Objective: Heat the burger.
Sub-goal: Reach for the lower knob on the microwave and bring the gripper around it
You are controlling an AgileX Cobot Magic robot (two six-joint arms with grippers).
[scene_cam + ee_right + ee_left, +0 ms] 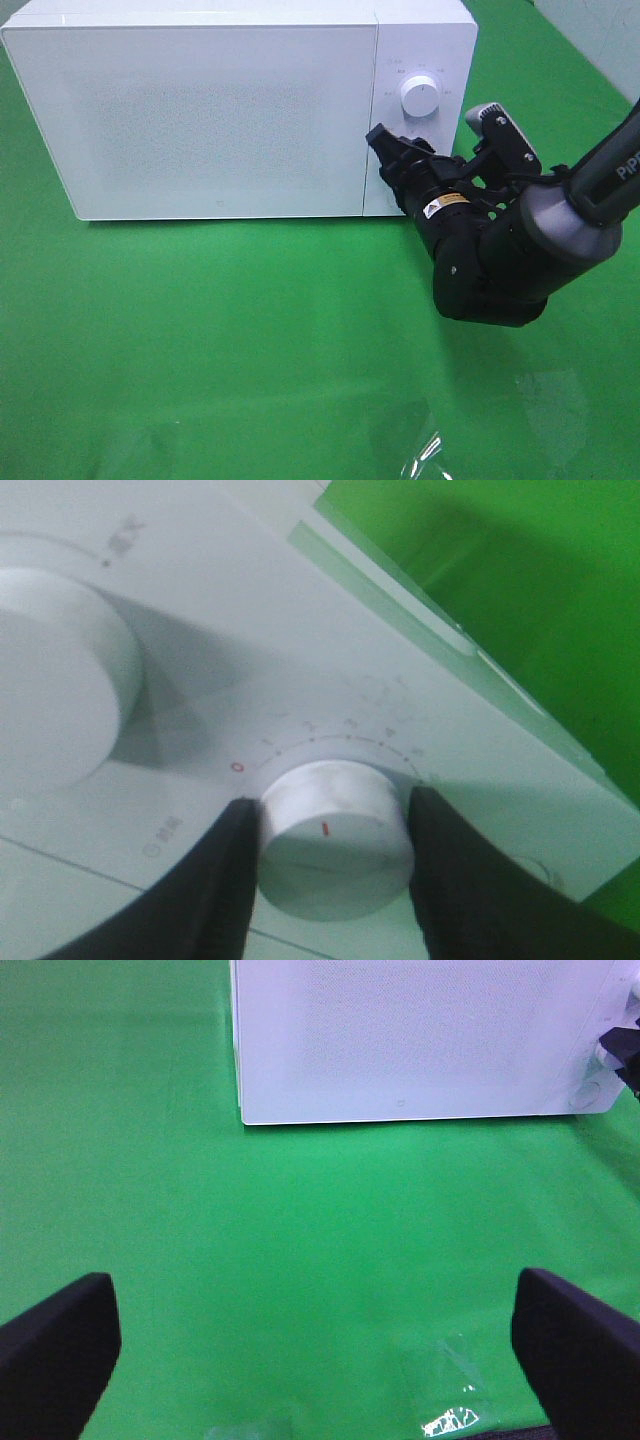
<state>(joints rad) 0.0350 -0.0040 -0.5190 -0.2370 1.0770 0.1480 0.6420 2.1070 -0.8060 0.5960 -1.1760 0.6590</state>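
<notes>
landmark: white microwave [220, 110] standing on a green cloth [250, 330], seen from its front.
microwave door: shut and flush with the front; the pale speckled window shows nothing of the inside.
control panel: the strip at the right end of the microwave's front, with two round white knobs, one above the other.
upper knob [418, 97]: free, with nothing touching it.
lower knob [335, 850]: just below the upper knob; a short red line on its face points away from the red zero [237, 767], to a mark partway along the scale printed around it.
right gripper [388, 170]: pressed up to the microwave's control panel below the upper knob, and it hides the lower knob from the high camera.
right gripper's hold: half closed, with one black finger [225, 880] on each side of the lower knob and both touching its rim.
right arm [520, 240]: reaches in from the microwave's right, over the cloth.
left gripper [310, 1290]: spread wide and holding nothing, over bare cloth well in front of the microwave and facing its door.
clear film [425, 455]: a small shiny scrap on the cloth, well in front of the microwave's right end and near the left gripper.
burger: no view shows it; with the microwave door shut, i cannot tell where it is.
</notes>
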